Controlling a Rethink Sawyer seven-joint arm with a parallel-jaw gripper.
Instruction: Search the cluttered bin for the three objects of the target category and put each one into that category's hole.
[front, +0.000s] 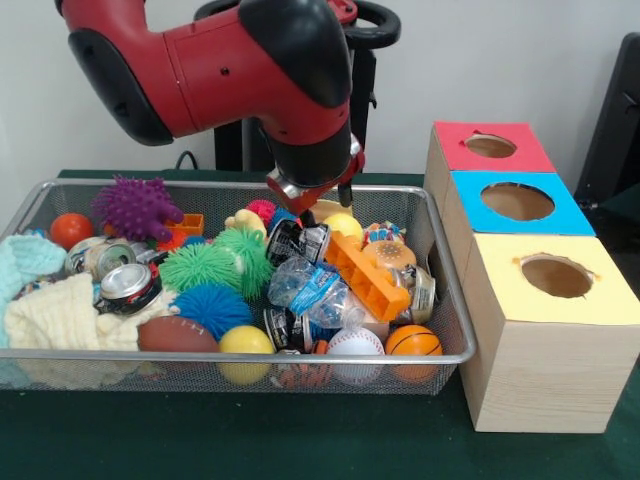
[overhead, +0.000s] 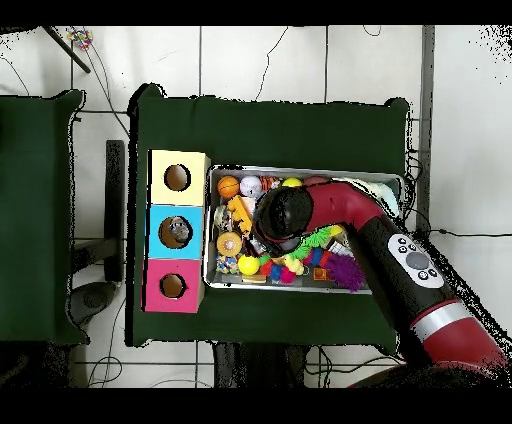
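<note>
bin (front: 445, 300) of mixed clutter beside three holed boxes (front: 545, 330); fingers (front: 318, 205) low among cans, opening unclear

From straight above you see the wire bin (overhead: 386, 180) on the green surface (overhead: 280, 125), packed with toys. Three boxes sit in a column just beside its left edge: yellow (overhead: 195, 165), blue (overhead: 158, 218) and red (overhead: 195, 298), each with a round hole. Something grey shows inside the blue box's hole. The red arm (overhead: 355, 205) reaches in from the lower right, its black head (overhead: 283, 213) covering the middle of the bin. A small basketball (overhead: 228, 186) lies in the bin's upper left corner, with a white ball (overhead: 250, 185) next to it.
</note>
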